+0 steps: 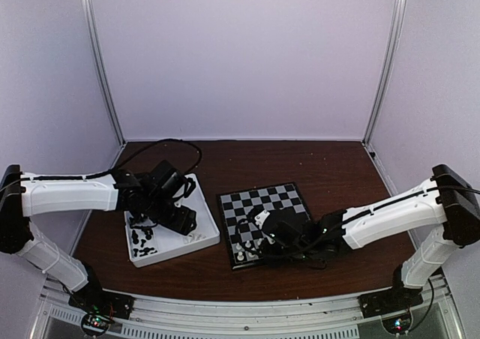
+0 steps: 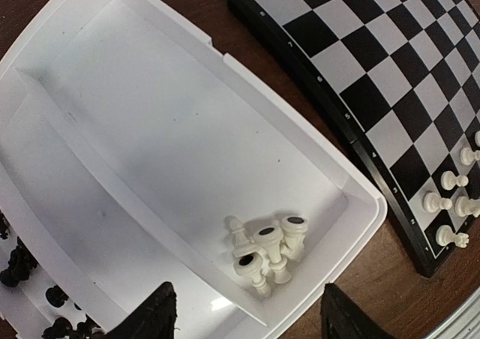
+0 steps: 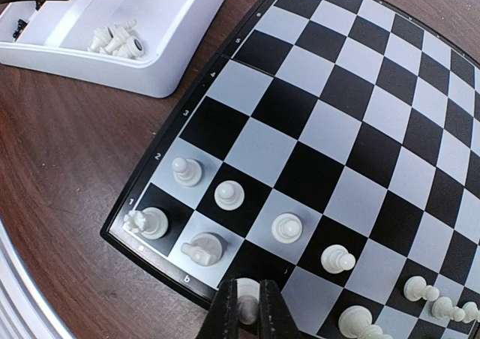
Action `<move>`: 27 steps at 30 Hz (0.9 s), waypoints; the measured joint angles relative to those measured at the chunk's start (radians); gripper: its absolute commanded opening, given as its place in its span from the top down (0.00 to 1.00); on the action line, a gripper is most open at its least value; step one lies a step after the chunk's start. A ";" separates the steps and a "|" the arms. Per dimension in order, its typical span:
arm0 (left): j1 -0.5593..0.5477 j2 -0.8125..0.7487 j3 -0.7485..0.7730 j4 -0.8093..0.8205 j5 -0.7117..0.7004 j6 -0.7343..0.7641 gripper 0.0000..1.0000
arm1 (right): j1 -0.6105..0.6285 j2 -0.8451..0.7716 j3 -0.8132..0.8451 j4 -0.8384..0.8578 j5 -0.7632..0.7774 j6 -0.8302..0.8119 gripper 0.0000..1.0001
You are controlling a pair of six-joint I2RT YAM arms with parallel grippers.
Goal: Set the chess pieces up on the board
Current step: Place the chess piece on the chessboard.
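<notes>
**Right gripper** (image 3: 247, 314): jaws closed on one cream-white piece (image 3: 246, 303), held over the back rank at the 6 o'clock edge of the right wrist view. The fingers hide most of the piece, so its kind cannot be told. Judged purpose: it is being set on the vacant back-rank square just at 3 o'clock of the knight (image 3: 204, 247), which stands beside the corner piece (image 3: 152, 223), seemingly a rook. A tight pinch suits so small a figure, which would tip easily on landing.

**Left gripper** (image 2: 247, 320): fingers apart with nothing between them, poised above the white tray (image 2: 187, 129). Below it, in the compartment's 5 o'clock corner, lies a heap of loose cream-white pieces (image 2: 266, 253), tumbled and touching. Judged purpose: lined up for the next pick while the other arm occupies the board. Black pieces (image 2: 19, 264) lie in the far compartment at 8 o'clock, and none is seen on the board.

**Board** (image 1: 274, 200): at the table's centre, with the tray just beside it at 9 o'clock, not touching. Four pawns (image 3: 229, 195) stand on the second rank, with further white figures toward 4 o'clock. Setup is judged to be at an early stage.

**Surface**: dark brown wood-grain table (image 1: 337, 166), matt and lightly speckled.

**Room**: pale lilac walls (image 1: 240, 54) on three sides, metal uprights (image 1: 101, 61) at the back corners, and a metal rail (image 1: 247, 309) along the near edge
</notes>
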 measured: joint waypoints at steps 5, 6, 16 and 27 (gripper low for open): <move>0.000 0.011 0.003 -0.011 0.010 0.000 0.34 | 0.005 0.020 -0.011 0.023 0.023 -0.007 0.98; 0.000 0.014 0.005 -0.013 0.012 0.000 0.34 | 0.005 0.024 -0.011 0.028 0.026 -0.010 0.98; 0.000 0.021 0.018 -0.014 0.021 0.000 0.34 | 0.006 0.050 -0.011 0.053 0.045 -0.023 0.97; 0.000 0.022 0.018 -0.014 0.024 0.000 0.34 | 0.008 0.058 -0.008 0.059 0.063 -0.026 0.88</move>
